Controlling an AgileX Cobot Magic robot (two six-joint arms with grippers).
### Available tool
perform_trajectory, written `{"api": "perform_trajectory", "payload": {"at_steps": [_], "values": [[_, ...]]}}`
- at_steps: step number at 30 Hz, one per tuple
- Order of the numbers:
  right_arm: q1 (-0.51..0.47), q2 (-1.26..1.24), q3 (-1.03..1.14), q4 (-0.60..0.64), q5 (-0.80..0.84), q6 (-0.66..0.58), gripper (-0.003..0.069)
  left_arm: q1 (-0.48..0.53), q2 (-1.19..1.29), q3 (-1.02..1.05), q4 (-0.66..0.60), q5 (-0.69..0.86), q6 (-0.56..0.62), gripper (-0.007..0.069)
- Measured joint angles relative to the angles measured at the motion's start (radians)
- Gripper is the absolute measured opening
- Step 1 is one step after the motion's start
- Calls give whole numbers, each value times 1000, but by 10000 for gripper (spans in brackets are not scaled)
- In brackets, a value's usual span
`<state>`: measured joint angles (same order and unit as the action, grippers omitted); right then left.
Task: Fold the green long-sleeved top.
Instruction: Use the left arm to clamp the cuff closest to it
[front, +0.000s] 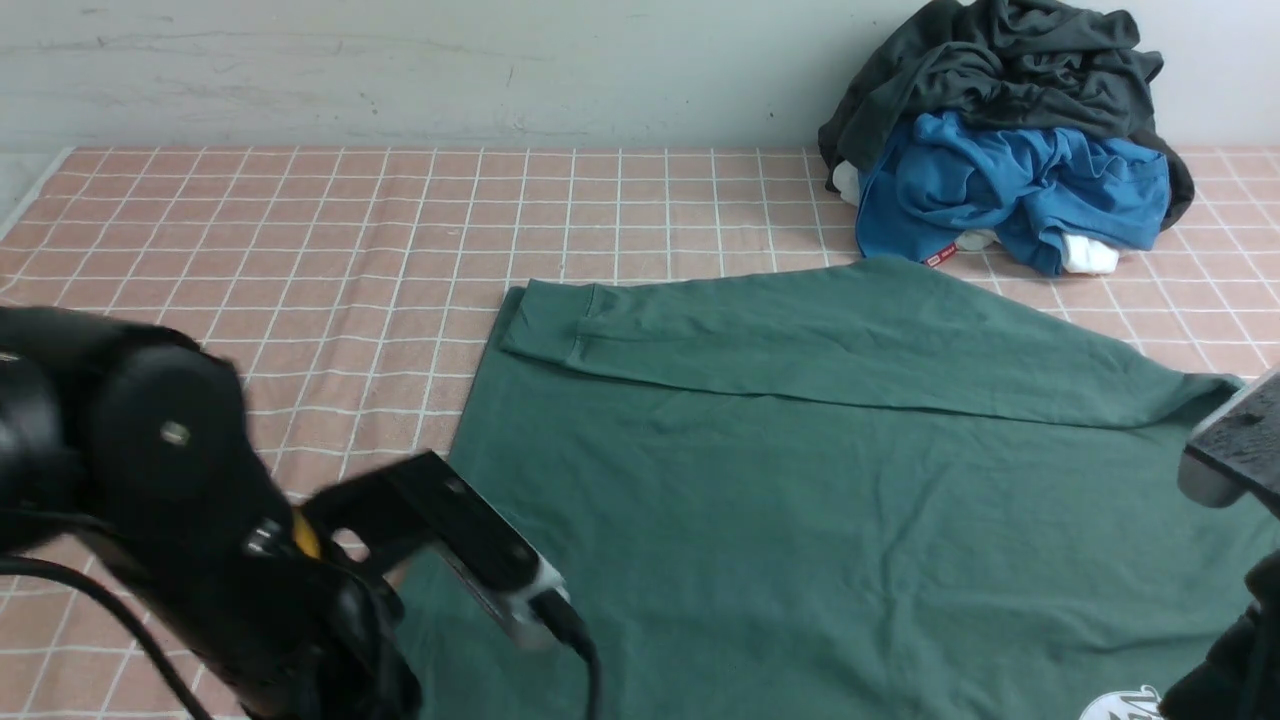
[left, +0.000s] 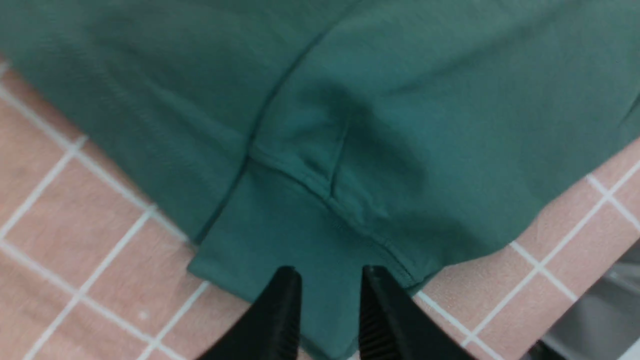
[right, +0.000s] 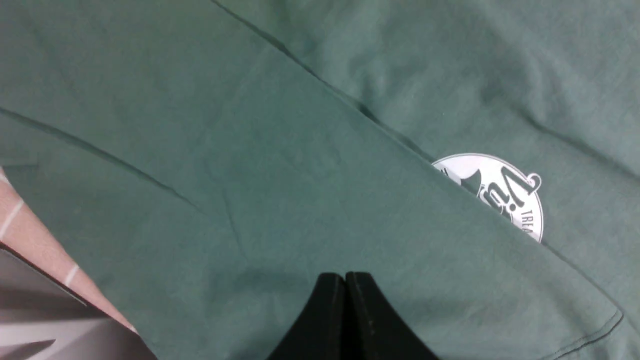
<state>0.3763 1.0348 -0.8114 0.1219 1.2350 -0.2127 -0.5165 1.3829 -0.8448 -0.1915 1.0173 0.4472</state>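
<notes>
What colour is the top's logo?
The logo is white with green lettering; right wrist view shows it best.

Your front camera looks forward and down from mid-robot, taking in the top (front: 850, 480) out to the wall (front: 400, 70). Both wrist cameras hang close over that same top, looking past their jaws; the right one shares the logo (right: 492, 197) with the front view.

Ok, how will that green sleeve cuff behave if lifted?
Probably floppy: the green long-sleeved top lies flat with soft creases, so the cuff should droop and trail its sleeve. Pushed, it would likely bunch on the checked tablecloth, not slide.
</notes>
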Motion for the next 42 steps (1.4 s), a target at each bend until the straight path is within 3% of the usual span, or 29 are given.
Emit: {"api": "perform_trajectory", "payload": {"at_steps": [2, 5, 8, 13, 15, 20, 22, 24, 25, 38, 41, 42], "values": [[1, 0, 0, -11, 0, 0, -14, -91, 92, -2, 70, -52, -5, 294], [1, 0, 0, -13, -29, 0, -14, -146, 179, -4, 159, -115, -37, 389], [1, 0, 0, -16, -64, 0, -14, -153, 248, -17, 219, -168, -87, 444], [1, 0, 2, -18, -98, 0, -14, -153, 309, -22, 256, -226, -127, 461], [1, 0, 2, -19, -112, 0, -14, -153, 315, -27, 253, -226, -129, 453], [1, 0, 2, -19, -141, 0, -14, -153, 323, -47, 244, -198, -133, 309], [1, 0, 2, -19, -150, 0, -14, -153, 325, -73, 244, -164, -135, 155], [1, 0, 2, -19, -151, 0, -14, -153, 325, -84, 244, -153, -135, 99], [1, 0, 2, -19, -153, 0, -14, -153, 325, -101, 244, -138, -135, 31], [1, 0, 2, -19, -154, 0, -14, -146, 328, -203, 224, 38, -191, 1], [1, 0, 3, -19, -154, 0, -14, -129, 332, -177, 191, 35, -184, 22], [1, 0, 3, -19, -154, 0, -14, -118, 333, -147, 175, 20, -167, 60]]}}
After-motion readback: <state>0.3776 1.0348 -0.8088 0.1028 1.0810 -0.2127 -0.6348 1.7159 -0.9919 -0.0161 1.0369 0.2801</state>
